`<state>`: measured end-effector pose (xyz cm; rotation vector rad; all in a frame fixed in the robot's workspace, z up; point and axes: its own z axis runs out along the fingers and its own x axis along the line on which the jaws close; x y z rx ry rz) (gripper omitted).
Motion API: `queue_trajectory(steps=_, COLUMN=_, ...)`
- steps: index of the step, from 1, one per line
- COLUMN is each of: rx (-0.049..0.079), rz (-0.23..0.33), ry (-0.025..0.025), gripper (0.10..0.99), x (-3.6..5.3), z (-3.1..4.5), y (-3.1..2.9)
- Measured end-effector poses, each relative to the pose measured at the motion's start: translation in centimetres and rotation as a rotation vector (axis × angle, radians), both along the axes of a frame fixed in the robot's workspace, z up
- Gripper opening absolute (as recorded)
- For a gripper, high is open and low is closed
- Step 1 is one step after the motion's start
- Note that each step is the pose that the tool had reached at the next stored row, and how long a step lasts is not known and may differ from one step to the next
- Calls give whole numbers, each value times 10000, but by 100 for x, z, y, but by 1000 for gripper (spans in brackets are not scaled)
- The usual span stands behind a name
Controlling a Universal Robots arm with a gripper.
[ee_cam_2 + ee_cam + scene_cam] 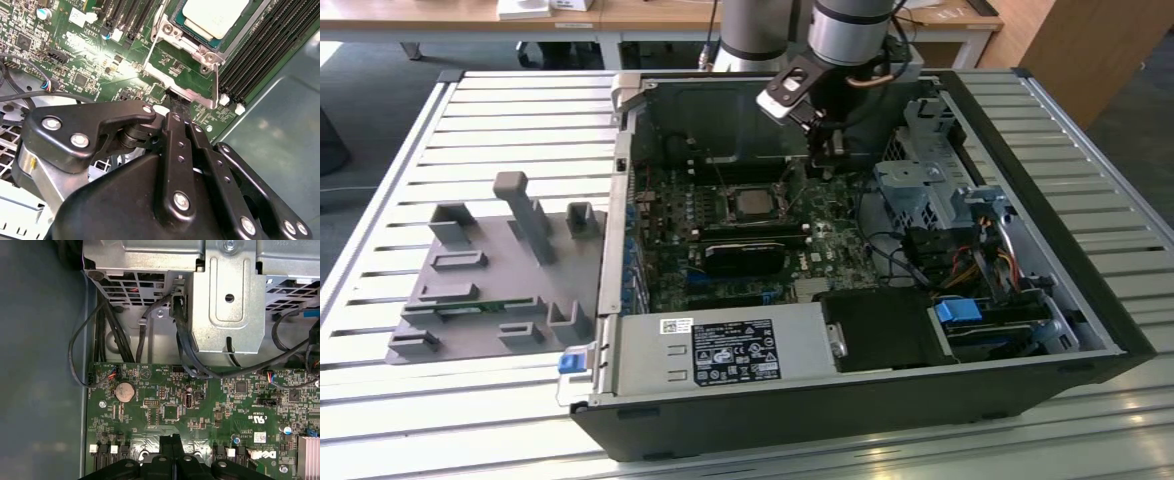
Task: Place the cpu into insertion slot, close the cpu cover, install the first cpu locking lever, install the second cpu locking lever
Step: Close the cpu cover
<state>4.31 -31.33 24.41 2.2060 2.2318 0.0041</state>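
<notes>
Gripper (176, 104): fingers pressed together, nothing seen betw. them; tips just beside socket corner.
Cpu (215, 15): seated in socket.
Cpu cover (192, 47): open, swung up off cpu.

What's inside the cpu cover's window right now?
Nothing, only the board seen through it: the cover is open and the cpu sits uncovered in the socket, its pale top showing. The socket beneath it is hidden by the chip.

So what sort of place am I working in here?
Probably a robotics lab or workshop bench: an open computer case sits on a slatted metal table, with a grey parts fixture beside it and wooden desks behind.
</notes>
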Motion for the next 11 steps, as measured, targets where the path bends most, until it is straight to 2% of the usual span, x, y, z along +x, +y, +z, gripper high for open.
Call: queue_trajectory(steps=11, rx=0, rz=1, ry=0, gripper=118, x=-61, z=0, y=0)
